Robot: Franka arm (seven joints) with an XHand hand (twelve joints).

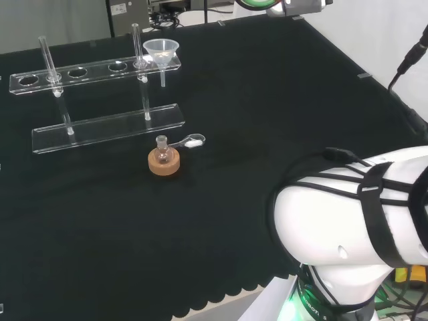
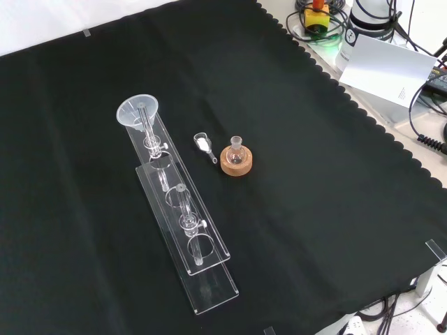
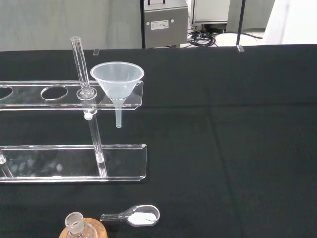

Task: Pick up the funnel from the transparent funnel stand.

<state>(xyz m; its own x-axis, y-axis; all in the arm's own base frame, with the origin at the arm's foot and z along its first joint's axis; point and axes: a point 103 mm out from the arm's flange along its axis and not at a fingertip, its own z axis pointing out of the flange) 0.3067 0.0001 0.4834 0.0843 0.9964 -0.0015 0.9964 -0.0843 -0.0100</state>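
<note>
On the clear stand (image 1: 100, 70), funnel (image 1: 161, 49) seated, untouched

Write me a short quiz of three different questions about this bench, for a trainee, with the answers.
1. True or false: the funnel sits in a hole at one end of the clear stand.
2. What does the small flask stand on?
A. a cork ring
B. a red ribbed ring
C. the bare cloth
3. Fill in: the small scoop beside the flask holds a little ___ powder.

Key
1. True: it sits in the hole at the stand's right end in the head view.
2. A, the cork ring.
3. white
</note>
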